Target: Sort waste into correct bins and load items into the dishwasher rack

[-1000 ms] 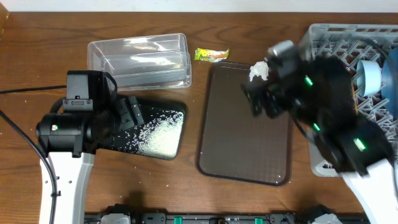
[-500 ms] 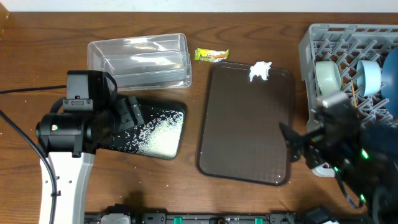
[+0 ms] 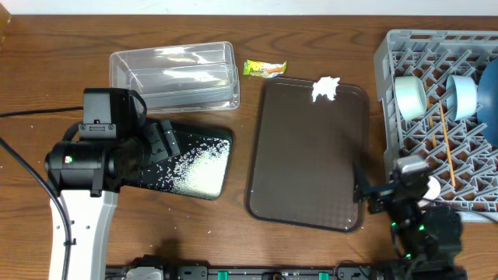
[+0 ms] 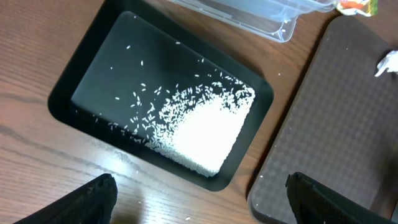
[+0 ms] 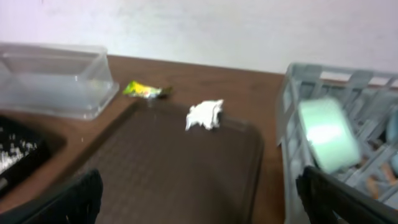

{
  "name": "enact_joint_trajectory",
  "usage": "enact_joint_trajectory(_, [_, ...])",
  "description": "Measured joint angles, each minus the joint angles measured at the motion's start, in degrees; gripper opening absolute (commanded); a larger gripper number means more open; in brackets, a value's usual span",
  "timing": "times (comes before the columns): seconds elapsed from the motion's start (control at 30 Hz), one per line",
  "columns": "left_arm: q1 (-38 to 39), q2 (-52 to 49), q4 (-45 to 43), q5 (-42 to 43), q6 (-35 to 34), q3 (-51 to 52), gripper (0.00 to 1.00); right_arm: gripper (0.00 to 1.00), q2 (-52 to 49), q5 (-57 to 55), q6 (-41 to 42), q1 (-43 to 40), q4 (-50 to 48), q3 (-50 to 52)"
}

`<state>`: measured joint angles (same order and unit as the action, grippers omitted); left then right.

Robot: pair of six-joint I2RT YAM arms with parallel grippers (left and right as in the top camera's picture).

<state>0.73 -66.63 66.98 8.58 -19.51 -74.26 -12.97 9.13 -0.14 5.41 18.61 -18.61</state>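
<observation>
A crumpled white tissue point(image 3: 326, 89) point(image 5: 205, 115) lies at the far edge of the brown serving tray point(image 3: 307, 155). A yellow-green wrapper point(image 3: 265, 68) point(image 5: 146, 90) lies on the table between the tray and the clear tub point(image 3: 175, 74). White rice point(image 3: 198, 167) point(image 4: 199, 130) is piled in the black tray point(image 4: 68, 81). The grey rack point(image 3: 389, 54) holds a green-white bowl point(image 3: 410, 96) point(image 5: 326, 134), a light blue bowl point(image 3: 461, 95) and chopsticks point(image 3: 446, 144). My left gripper point(image 3: 162, 142) point(image 4: 205, 208) is open above the black tray's left part. My right gripper point(image 3: 366, 190) point(image 5: 202, 199) is open and empty, over the brown tray's right edge.
A few loose rice grains lie on the wood near the black tray. A blue plate edge point(image 3: 492, 109) shows at the rack's right side. The rack's left wall stands just right of my right gripper.
My right arm has pulled back from the far tray edge near the tissue to the near right, beside the rack's left wall. The left arm has not moved.
</observation>
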Motion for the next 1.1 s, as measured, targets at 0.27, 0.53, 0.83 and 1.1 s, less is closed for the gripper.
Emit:
enact_joint_trajectory(0.27, [0.0,0.0,0.0,0.0,0.0,0.0,0.9,0.99,11.6,1.7,0.5,-0.1,-7.8,14.9])
enact_joint_trajectory(0.53, [0.0,0.0,0.0,0.0,0.0,0.0,0.89,0.99,12.3,1.8,0.6,-0.1,-12.3,16.1])
enact_joint_trajectory(0.83, [0.0,0.0,0.0,0.0,0.0,0.0,0.89,0.99,12.3,1.8,0.6,-0.1,-15.4,18.0])
enact_joint_trajectory(1.1, [0.0,0.0,0.0,0.0,0.0,0.0,0.89,0.99,12.3,1.8,0.6,-0.1,-15.4,18.0])
